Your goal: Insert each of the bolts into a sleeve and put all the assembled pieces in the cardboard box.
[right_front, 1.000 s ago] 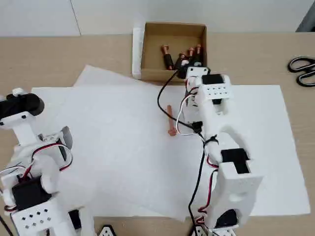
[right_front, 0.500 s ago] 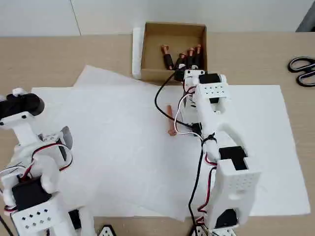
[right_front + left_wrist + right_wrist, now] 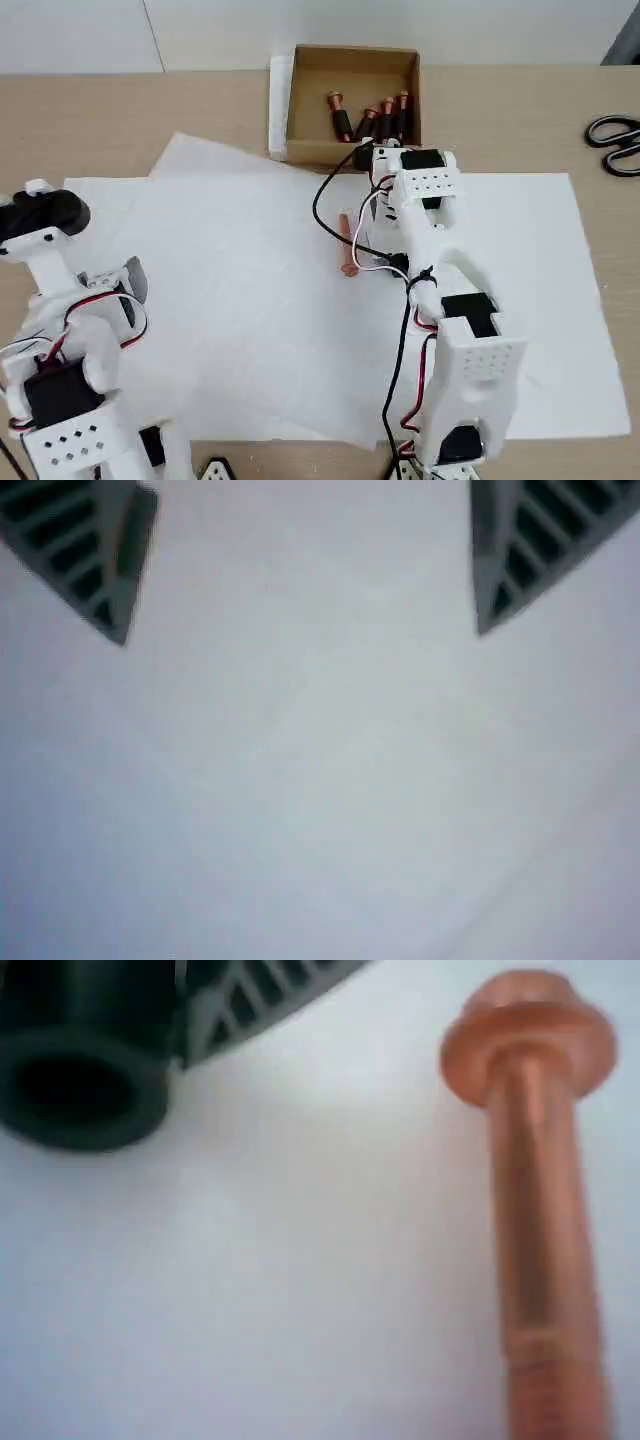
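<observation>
The left jaws hang wide apart over the white paper (image 3: 230, 300) near the tabletop's near-left corner. The right jaws sit beside the loose bolt. A black sleeve (image 3: 80, 1085) lies against the one visible jaw, and I cannot tell whether it is clamped. A lone copper bolt (image 3: 540, 1220) lies flat on the paper mid-tabletop, and four assembled pieces (image 3: 370, 118) rest in the box.

The white paper (image 3: 230, 290) between the two arms lies open, while the right arm (image 3: 425, 190) and its looping black cable (image 3: 316, 208) crowd the loose bolt (image 3: 346, 243) before the cardboard box (image 3: 355, 50).
</observation>
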Robot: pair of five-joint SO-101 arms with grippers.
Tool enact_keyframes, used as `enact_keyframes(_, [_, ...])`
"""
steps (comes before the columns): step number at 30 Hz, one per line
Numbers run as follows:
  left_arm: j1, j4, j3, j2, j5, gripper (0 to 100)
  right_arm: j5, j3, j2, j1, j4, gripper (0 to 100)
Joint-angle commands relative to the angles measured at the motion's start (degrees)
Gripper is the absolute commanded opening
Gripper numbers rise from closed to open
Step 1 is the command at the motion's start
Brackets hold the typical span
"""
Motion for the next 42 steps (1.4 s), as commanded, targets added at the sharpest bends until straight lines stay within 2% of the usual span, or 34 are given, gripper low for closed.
enact_keyframes(1, [0.00, 0.18, -1.45, -0.62, 0.00, 21, -0.70, -1.76, 0.04, -0.48, -1.27, 12.2])
enact_keyframes(4, [0.00, 0.18, -1.45, -0.62, 0.00, 21, -0.70, -1.76, -0.04, -0.48, -1.45, 11.2])
enact_keyframes(8, [0.00, 0.18, -1.45, -0.62, 0.00, 21, -0.53, -1.76, -0.04, -0.48, -1.45, 0.1])
enact_keyframes(13, [0.00, 0.18, -1.45, -0.53, 0.00, 21, -0.09, -2.20, -0.92, -0.13, -0.66, 0.3])
enact_keyframes(18, [0.09, 0.18, -1.80, -0.35, 0.00, 21, 1.05, -8.44, -10.24, -0.04, 7.87, 0.3])
enact_keyframes(23, [7.12, 0.35, -2.07, -0.18, -7.47, 21, 2.55, -12.92, -20.26, -0.04, 13.32, 0.3])
enact_keyframes(26, [11.96, 1.41, -5.49, 0.97, -8.44, 21, 3.52, -13.27, -25.19, 1.27, 14.64, 0.3])
enact_keyframes(29, [13.36, 1.49, -12.00, 7.65, -8.88, 21, 3.52, -13.27, -29.85, 4.53, 14.64, 0.3])
enact_keyframes(34, [14.59, 4.04, -27.38, 28.84, -6.33, 21, 3.60, -13.27, -36.70, 10.86, 14.99, 0.3])
enact_keyframes(38, [22.42, 11.16, -41.89, 46.15, -3.87, 21, 3.60, -13.27, -41.01, 16.22, 15.08, 0.3])
enact_keyframes(42, [32.09, 13.63, -54.20, 60.48, -2.73, 21, 3.52, -13.10, -44.70, 21.14, 15.16, 0.3])
